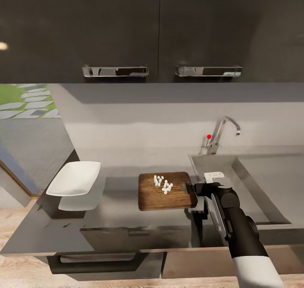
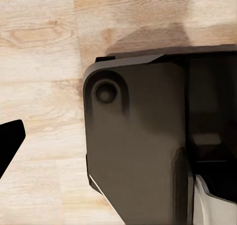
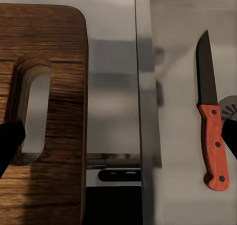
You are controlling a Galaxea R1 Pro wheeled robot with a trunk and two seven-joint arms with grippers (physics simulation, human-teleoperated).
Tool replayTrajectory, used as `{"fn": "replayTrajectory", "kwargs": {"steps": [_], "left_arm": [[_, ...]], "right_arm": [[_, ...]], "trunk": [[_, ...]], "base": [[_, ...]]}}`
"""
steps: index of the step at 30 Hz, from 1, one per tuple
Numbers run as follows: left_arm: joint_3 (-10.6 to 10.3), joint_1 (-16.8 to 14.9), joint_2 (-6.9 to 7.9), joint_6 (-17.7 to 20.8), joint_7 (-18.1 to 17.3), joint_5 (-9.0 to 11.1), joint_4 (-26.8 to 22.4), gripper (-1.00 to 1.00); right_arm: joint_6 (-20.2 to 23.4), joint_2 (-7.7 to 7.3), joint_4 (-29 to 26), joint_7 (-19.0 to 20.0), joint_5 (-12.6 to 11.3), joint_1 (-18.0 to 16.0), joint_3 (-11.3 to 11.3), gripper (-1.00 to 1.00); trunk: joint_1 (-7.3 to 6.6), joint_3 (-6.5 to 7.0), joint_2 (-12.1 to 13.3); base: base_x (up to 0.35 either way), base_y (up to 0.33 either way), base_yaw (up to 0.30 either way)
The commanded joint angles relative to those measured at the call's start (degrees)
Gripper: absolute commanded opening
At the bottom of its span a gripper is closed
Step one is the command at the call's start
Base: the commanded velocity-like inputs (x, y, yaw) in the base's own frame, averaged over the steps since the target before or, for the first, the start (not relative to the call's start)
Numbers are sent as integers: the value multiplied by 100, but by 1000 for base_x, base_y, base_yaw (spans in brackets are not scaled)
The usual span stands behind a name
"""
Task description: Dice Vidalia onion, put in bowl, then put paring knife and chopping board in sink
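The dark brown chopping board point(image 1: 153, 197) lies on the grey countertop point(image 1: 105, 220), with small white onion pieces point(image 1: 163, 184) on it. Its handle slot point(image 3: 30, 109) faces the sink point(image 1: 257, 195). My right gripper point(image 1: 197, 192) hovers open over the sink's left rim, one fingertip point(image 3: 10, 142) above the board's slot end and the other fingertip point(image 3: 230, 136) above the sink floor. The paring knife point(image 3: 212, 136), with a red-orange handle and dark blade, lies flat in the sink. The white bowl point(image 1: 74, 178) rests at the counter's left. My left gripper point(image 2: 118, 146) hangs open over the wooden floor.
A steel faucet point(image 1: 221, 134) stands behind the sink, and the small white camera on my right wrist shows over its left side. Dark wall cabinets point(image 1: 160, 30) hang overhead. The sink drain point(image 3: 228, 106) sits beside the knife. The robot's dark base point(image 2: 148, 151) is under my left gripper.
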Motion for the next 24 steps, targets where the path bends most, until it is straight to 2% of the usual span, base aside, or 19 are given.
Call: {"fn": "replayTrajectory", "kwargs": {"steps": [1,12,18,21,24], "left_arm": [[-6,-11,-2,-41,47,-49,26,100],[4,-11,4,-39,47,-48,26,100],[152,-11,320,-25,73,4,32,100],[170,-11,420,-18,86,11,34,100],[176,-11,456,-14,90,17,38,100]], "right_arm": [[24,5,-6,59,61,-5,-13,100],[24,5,-6,59,61,-5,-13,100],[24,7,-6,59,61,-5,-13,100],[24,13,-6,59,61,-5,-13,100],[24,11,-6,59,61,-5,-13,100]], "trunk": [[3,-21,-12],[3,-53,-12],[3,-53,-12],[3,-53,-12],[3,-53,-12]], "base": [[0,0,0],[0,0,0],[0,0,0],[0,0,0],[0,0,0]]}}
